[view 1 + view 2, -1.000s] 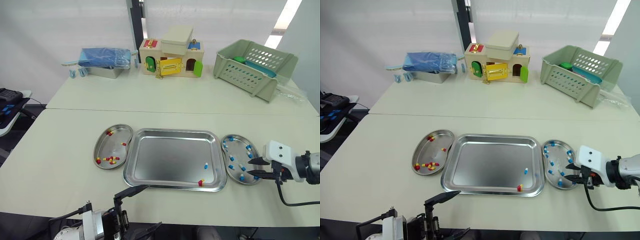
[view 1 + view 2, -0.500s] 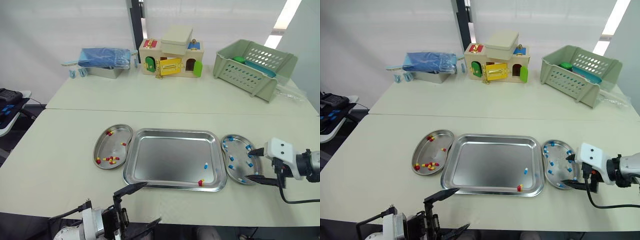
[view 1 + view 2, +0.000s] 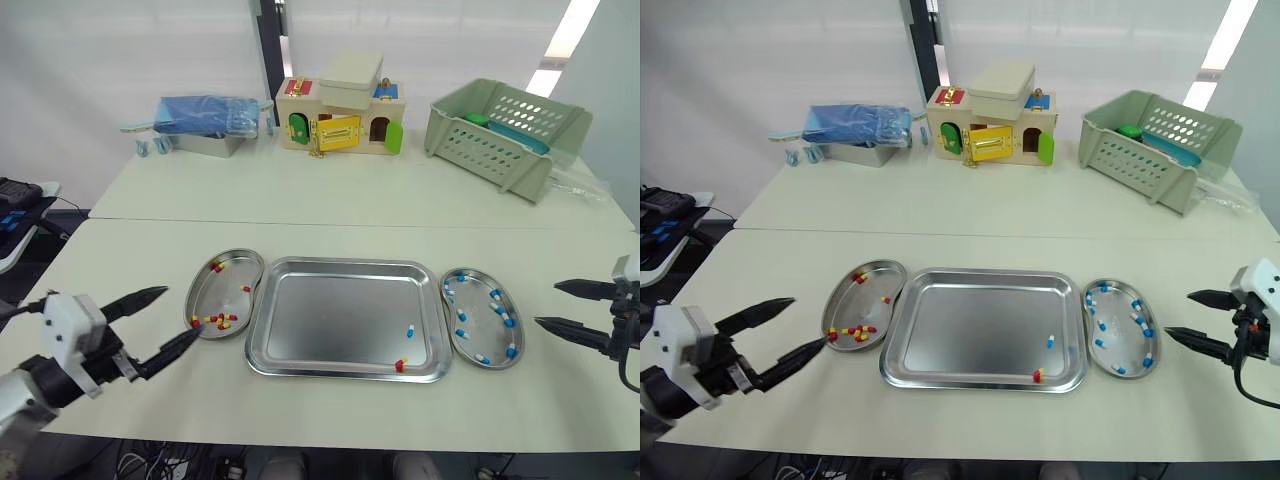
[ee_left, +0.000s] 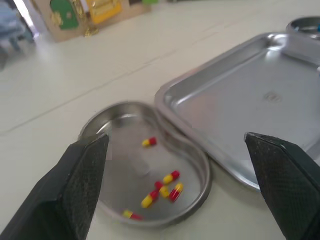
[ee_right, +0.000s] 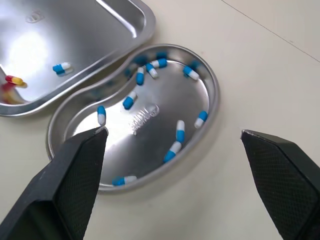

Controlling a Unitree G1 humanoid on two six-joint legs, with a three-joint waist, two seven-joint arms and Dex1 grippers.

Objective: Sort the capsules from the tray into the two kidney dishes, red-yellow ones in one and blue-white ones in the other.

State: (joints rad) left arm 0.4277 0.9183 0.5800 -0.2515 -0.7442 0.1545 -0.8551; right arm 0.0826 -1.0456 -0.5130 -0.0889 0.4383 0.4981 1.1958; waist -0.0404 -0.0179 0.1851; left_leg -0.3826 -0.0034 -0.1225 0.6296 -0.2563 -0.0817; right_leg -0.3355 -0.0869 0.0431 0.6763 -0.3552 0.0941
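Pale counter (image 3: 330, 235) held one tray (image 3: 330, 325) between two kidney dishes (image 3: 205, 300).
Two capsules lay in the tray: the blue-white capsule (image 3: 411, 330) roughly front-to-back, the red-yellow capsule (image 3: 400, 365) along the near rim. The left pincer (image 3: 183, 311) and right pincer (image 3: 546, 304) gaped wide, empty.

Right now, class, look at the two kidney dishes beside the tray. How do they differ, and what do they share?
The left kidney dish holds red-yellow capsules; the right kidney dish holds blue-white capsules. The left dish's capsules mostly bunch at its near end; the right dish's are spread around. The right dish seems to hold more than the left. Both are shiny metal, each curving inward toward the tray.
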